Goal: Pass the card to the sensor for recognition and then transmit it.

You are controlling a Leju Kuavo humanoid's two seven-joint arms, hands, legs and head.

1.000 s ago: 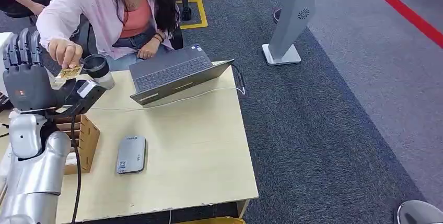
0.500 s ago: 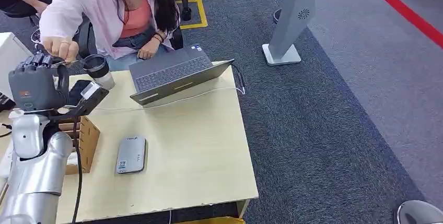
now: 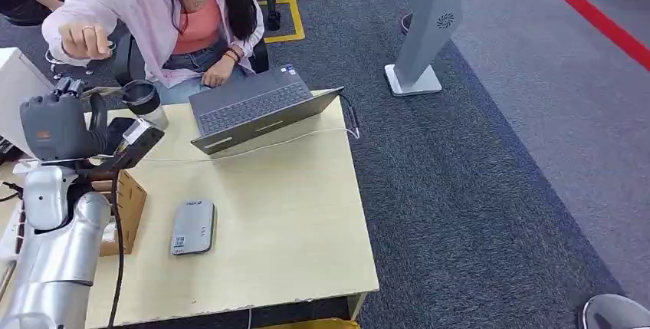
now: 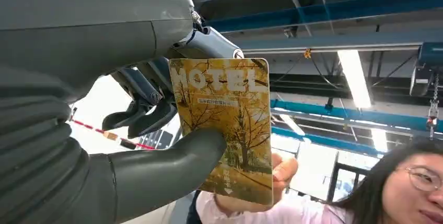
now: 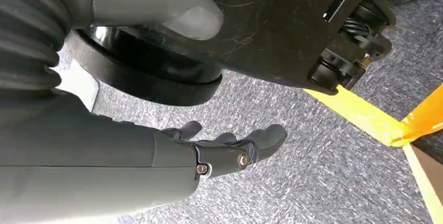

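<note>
Your left hand (image 4: 130,130) is pinching the card (image 4: 224,125): thumb pressed on the printed face, darker fingers behind it, roughly half the card sticking out past the grip; in the head view that left hand (image 3: 57,126) is raised over the far left corner of the bench (image 3: 291,214), card too small to make out there. Right hand (image 5: 224,148) hangs over the carpet, fingers loosely spread, holding nothing.

The person's hand (image 3: 83,40) is lifted clear above your hand in the head view; in the left wrist view a hand shows just behind the card's lower edge, can't tell if it touches.

Handling, my read: card looks thin, stiff, light, glossy; likely slippery under a hard thumb, so it can pivot or slide out if the wrist swings fast; keep the pinch near 1 end, flat on both faces, and leave the free end exposed for the reader; don't pinch by the edges, it'll bow or flick out.

The grey sensor (image 3: 192,226) lies flat on the bench, just beside the wooden box (image 3: 126,206), well apart from the card; scan not yet done. Next move needs the card brought down face-parallel over it; watch the laptop (image 3: 257,106) and the cup (image 3: 143,102) near the hand.
</note>
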